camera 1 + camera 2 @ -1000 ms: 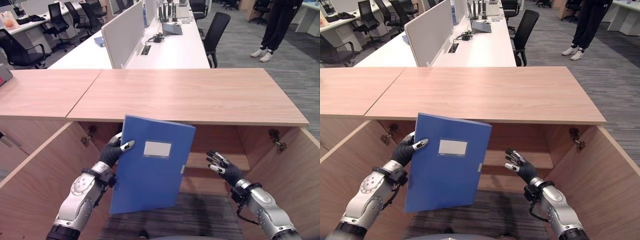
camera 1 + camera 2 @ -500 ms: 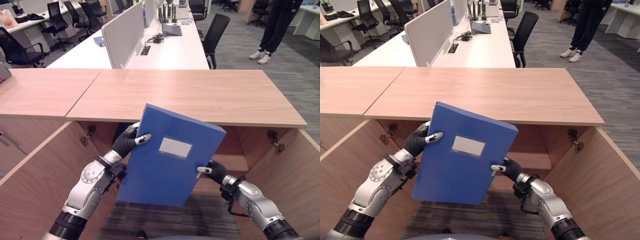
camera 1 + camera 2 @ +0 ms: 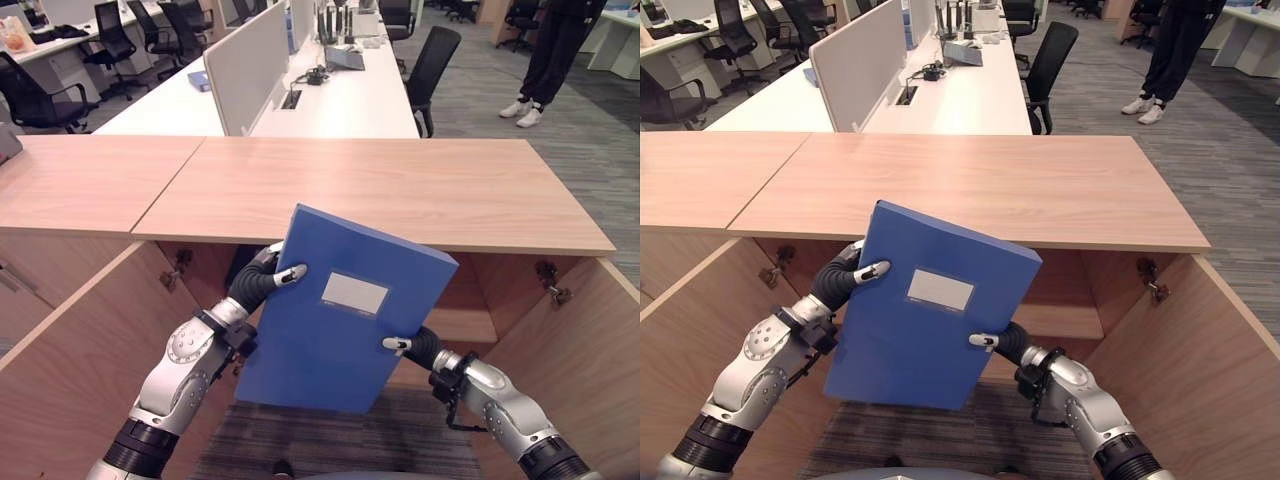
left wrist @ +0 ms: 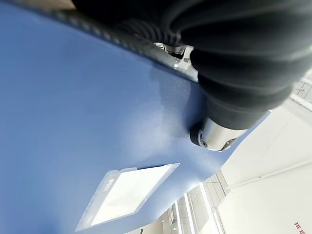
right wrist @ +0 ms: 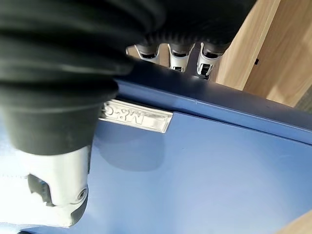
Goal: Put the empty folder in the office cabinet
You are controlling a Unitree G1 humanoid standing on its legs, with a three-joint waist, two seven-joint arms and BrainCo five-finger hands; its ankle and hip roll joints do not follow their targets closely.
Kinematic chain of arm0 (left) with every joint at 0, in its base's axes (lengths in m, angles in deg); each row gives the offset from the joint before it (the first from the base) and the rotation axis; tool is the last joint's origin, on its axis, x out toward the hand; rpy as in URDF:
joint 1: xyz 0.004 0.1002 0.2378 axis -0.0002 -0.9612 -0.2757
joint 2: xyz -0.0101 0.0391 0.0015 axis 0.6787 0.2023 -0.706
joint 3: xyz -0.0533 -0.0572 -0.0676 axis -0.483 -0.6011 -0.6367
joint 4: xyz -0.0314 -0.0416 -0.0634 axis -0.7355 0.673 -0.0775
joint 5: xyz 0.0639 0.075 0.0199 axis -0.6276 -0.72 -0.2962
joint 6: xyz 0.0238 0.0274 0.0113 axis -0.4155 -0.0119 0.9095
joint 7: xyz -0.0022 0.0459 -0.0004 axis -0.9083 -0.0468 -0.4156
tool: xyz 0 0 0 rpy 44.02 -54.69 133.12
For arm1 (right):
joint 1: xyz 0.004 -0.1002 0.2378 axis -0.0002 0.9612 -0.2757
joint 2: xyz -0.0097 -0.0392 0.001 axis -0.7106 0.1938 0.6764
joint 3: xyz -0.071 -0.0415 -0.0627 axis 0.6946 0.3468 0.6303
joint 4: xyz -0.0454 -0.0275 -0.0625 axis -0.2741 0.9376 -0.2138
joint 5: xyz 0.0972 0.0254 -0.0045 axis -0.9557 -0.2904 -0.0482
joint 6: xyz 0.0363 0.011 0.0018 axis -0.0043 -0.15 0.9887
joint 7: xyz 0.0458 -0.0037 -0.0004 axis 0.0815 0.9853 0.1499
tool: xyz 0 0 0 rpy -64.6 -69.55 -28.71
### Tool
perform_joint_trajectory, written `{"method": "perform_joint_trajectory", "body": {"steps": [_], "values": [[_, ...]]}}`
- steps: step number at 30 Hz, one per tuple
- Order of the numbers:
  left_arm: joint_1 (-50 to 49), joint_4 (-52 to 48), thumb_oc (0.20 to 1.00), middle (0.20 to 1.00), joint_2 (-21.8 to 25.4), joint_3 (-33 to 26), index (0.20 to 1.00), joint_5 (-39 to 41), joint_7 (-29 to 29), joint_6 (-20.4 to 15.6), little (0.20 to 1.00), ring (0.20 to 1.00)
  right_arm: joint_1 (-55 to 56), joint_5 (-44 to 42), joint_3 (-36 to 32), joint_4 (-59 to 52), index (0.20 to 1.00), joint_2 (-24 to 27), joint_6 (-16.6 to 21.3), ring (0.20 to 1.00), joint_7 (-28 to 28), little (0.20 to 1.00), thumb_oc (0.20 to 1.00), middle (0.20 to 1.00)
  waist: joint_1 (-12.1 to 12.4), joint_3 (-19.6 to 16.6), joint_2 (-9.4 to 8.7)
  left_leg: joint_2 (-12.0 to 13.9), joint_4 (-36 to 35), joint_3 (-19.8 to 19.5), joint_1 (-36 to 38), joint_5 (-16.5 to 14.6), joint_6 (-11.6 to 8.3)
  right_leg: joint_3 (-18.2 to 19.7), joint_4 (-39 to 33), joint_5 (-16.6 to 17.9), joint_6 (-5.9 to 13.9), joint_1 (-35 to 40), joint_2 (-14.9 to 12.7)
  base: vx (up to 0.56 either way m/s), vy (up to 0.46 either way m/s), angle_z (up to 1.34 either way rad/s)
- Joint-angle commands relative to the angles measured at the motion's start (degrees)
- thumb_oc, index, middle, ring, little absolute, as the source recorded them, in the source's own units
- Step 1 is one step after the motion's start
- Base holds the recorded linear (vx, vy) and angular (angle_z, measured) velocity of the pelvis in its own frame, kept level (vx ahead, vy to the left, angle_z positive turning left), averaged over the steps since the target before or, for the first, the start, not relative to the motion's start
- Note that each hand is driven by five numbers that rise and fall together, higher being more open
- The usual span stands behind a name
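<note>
Office desks, chairs and a standing person [image 3: 548,50] are filling the background behind a low wooden cabinet [image 3: 380,190], whose two doors are standing open to either side of the robot. Between them the blue folder [image 3: 335,310] is hanging in the air, tilted, its labelled face towards the camera, in front of the cabinet's open mouth and the edge of its top. The left hand [image 3: 262,282] is gripping the folder's upper left edge, thumb curled onto the front and fingers wrapped behind. The right hand [image 3: 992,342] is open around the lower right edge, thumb on the front face; in the right wrist view its fingers [image 5: 178,52] are hooking over the folder's far edge. So the folder is picked up and brought to the opening, but it is not yet inside; judging by this, what is remaining is sliding it onto the inner shelf [image 3: 465,325] and letting go. Compared with a second ago, the right hand, then open and apart from the folder, is now around its edge, still open, and the folder is sitting higher, further right and more tilted; over the last half second it is barely shifting.
</note>
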Motion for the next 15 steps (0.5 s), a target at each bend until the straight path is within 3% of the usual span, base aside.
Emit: {"method": "perform_joint_trajectory", "body": {"steps": [1, 11, 12, 13, 14, 15], "values": [[10.1, -1.7, 0.2, 0.2, -4.7, 3.8, 0.2, 1.8, 0.0, -3.3, 0.2, 0.2, -8.5, -1.8, 3.7, -3.5, 1.0, -5.5, 2.5, 1.0, 0.5, 1.0, 1.0, 1.0, 0.5, 1.5, -1.18, -1.6, 0.8, -2.3, 4.5, -8.2, -0.32, -0.9, 0.5, -4.9, 1.61, 1.8, -0.4, 0.0, 0.0, 0.0], [10.0, -0.1, 0.2, 0.2, -9.1, 6.0, 0.2, 5.8, -2.8, -3.5, 0.2, 0.2, -10.1, -3.8, 5.0, -2.6, 1.0, -9.0, 4.2, 1.0, -2.9, 1.0, 1.0, 1.0, 0.4, 1.6, -1.17, -1.6, 0.8, -2.6, 4.6, -8.2, -0.16, -0.8, 0.7, -5.0, 1.45, 1.8, -0.2, 0.0, 0.0, 0.0], [9.9, 0.0, 0.2, 0.2, -9.4, 6.2, 0.2, 6.1, -3.0, -3.5, 0.2, 0.2, -10.3, -4.0, 5.2, -2.7, 0.762, -9.1, 4.1, 0.762, -2.9, 0.762, 0.762, 0.762, 0.4, 1.6, -1.2, -1.6, 0.8, -2.6, 4.6, -8.2, -0.16, -0.7, 0.7, -5.0, 1.43, 1.8, -0.2, 0.0, 0.0, 0.0], [9.8, 0.2, 0.2, 0.2, -9.6, 6.3, 0.2, 6.3, -3.2, -3.6, 0.2, 0.2, -10.3, -4.0, 5.2, -2.8, 0.376, -9.2, 4.2, 0.376, -3.0, 0.376, 0.376, 0.376, 0.4, 1.6, -1.21, -1.6, 0.8, -2.6, 4.6, -8.2, -0.17, -0.7, 0.7, -5.0, 1.41, 1.9, -0.2, 0.0, 0.0, 0.0], [9.8, 0.4, 0.2, 0.2, -9.7, 6.4, 0.2, 6.3, -3.4, -3.6, 0.2, 0.2, -10.3, -3.8, 5.2, -2.8, 0.2, -9.2, 4.4, 0.2, -3.3, 0.2, 0.2, 0.2, 0.4, 1.6, -1.22, -1.6, 0.8, -2.6, 4.6, -8.2, -0.16, -0.7, 0.6, -5.0, 1.39, 1.9, -0.2, 0.0, 0.0, 0.0], [9.8, 0.4, 0.2, 0.2, -9.9, 6.4, 0.2, 6.1, -3.6, -3.7, 0.2, 0.2, -10.4, -3.8, 5.1, -2.9, 0.2, -9.3, 4.6, 0.2, -3.4, 0.2, 0.2, 0.2, 0.4, 1.6, -1.23, -1.6, 0.8, -2.6, 4.6, -8.2, -0.16, -0.7, 0.6, -5.0, 1.39, 1.9, -0.2, 0.0, 0.0, 0.0]]}}
